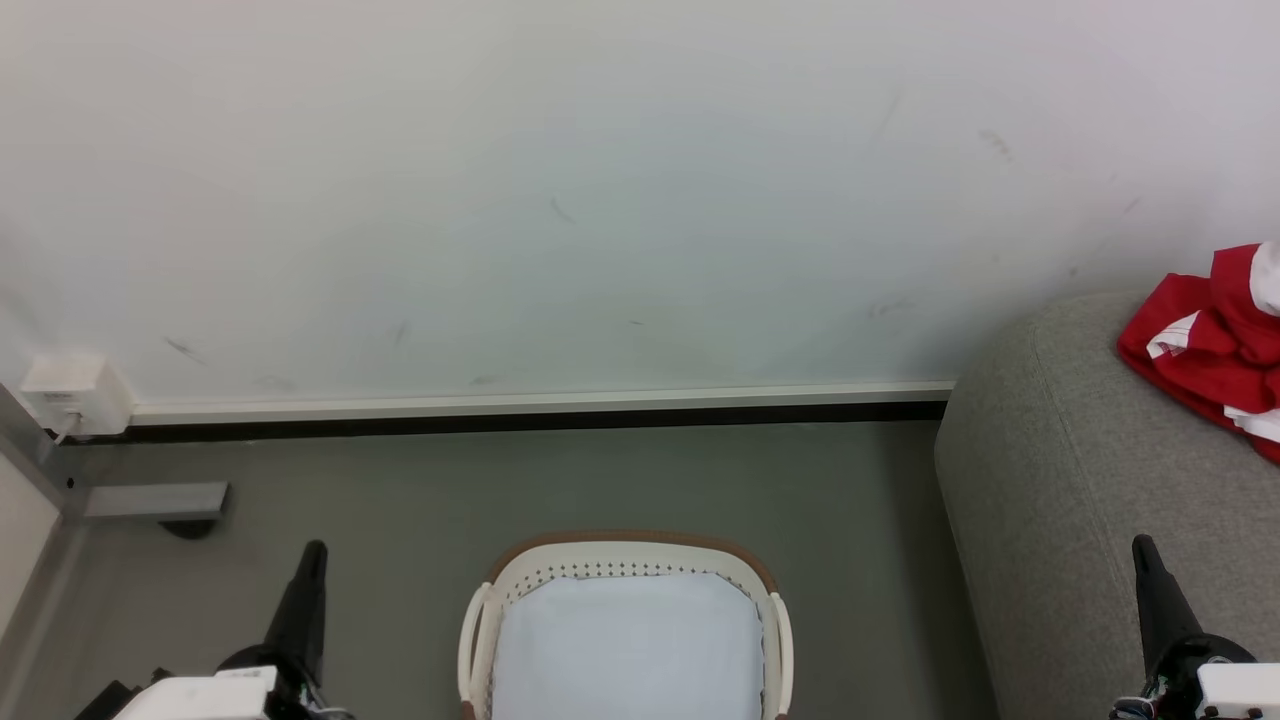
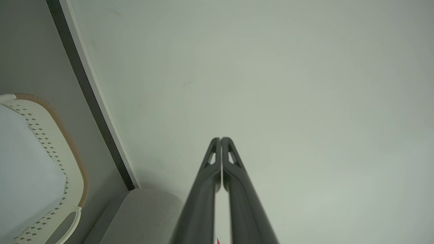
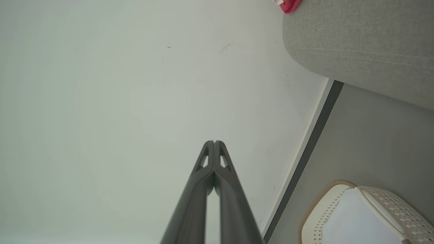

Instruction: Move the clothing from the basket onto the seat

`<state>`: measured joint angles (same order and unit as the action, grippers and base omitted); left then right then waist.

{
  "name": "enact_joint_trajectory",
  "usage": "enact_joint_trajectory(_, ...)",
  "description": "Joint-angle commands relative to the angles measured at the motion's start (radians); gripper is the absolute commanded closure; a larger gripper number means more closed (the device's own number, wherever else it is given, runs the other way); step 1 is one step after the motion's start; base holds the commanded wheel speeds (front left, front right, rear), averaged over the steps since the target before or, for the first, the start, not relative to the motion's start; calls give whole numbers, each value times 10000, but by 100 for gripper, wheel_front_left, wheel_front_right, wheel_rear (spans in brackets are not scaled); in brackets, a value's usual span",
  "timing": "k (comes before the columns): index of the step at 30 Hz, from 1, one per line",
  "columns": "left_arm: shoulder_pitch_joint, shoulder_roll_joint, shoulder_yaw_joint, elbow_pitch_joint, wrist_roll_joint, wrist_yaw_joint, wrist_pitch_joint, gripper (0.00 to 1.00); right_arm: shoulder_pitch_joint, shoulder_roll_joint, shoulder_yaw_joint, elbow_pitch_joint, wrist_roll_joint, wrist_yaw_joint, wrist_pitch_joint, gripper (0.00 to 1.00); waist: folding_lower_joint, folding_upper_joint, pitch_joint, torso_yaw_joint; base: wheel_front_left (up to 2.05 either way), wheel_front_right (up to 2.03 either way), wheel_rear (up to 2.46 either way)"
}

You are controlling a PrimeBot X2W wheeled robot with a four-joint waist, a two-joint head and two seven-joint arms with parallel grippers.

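Left gripper point(image 2: 220, 139) and right gripper point(image 3: 214, 142), each with two long dark fingers pressed tip to tip, grasp nothing and flank the cream-white perforated plastic basket with brown rim point(image 1: 625, 541), whose pale bottom lies bare. The bright red, white-striped clothing point(image 1: 1210, 345) lies bunched on the large grey upholstered seat point(image 1: 1060, 470). The transfer appears complete, and no further grasp seems needed. No writing is legible.
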<state>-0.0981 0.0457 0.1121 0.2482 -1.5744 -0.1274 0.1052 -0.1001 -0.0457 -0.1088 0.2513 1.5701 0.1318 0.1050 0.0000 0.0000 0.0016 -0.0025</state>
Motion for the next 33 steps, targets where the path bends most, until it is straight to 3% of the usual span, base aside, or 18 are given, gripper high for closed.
enact_joint_trajectory(1, -123, 79, 27, -38, -156, -52, 53, 100, -117, -80, -57, -83, 196, -20, 54, 100, 0, 0, 2, 5, 0, 0, 0)
enact_joint_trajectory(33, -160, 79, 30, -42, -451, -53, 130, 100, -146, -80, -79, -96, 436, -21, 123, 100, 0, 0, 15, 25, 0, 0, 0)
